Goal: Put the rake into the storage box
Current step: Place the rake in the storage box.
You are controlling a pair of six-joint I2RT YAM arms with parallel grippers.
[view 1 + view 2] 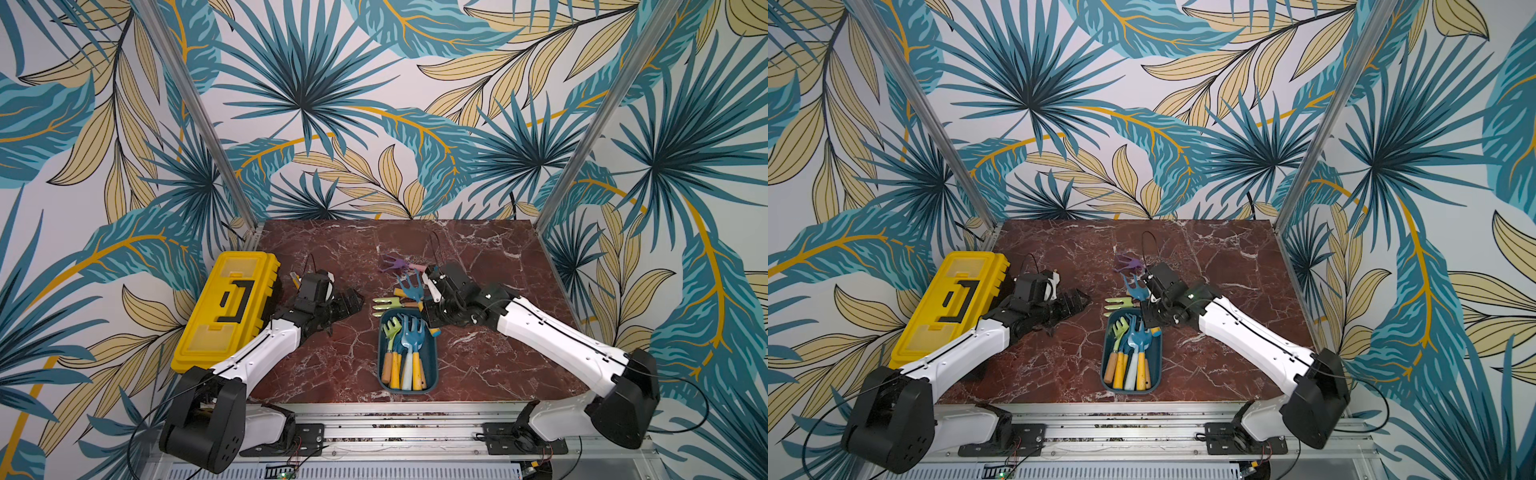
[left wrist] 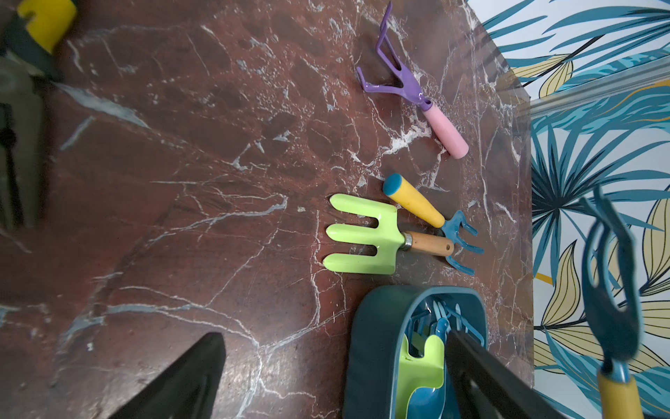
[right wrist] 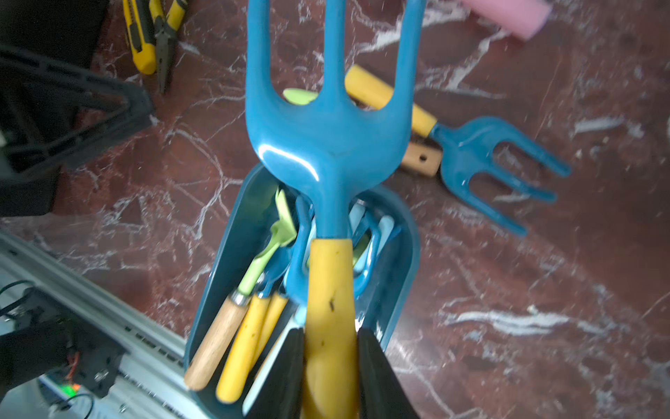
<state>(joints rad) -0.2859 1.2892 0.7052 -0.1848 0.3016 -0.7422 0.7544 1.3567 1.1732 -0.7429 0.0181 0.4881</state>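
The box (image 3: 232, 246) is full of tools (at least five, I think). The right gripper (image 3: 330, 342) squeezes the rake (image 3: 326, 138) by its yellow handle, over the box's far end. The left gripper (image 1: 347, 303) hangs wide open, left of the box. If dropped here, the rake could land on the pile and slide out onto the fork (image 2: 362, 234) just past the box.

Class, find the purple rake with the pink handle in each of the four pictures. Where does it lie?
Top view: purple rake on the table, beyond the tray.
Top view: same spot.
Left wrist: whole, beyond the green fork.
Right wrist: only its pink handle end, past the loose blue rake.
Shared landmark: the tray, in all four.
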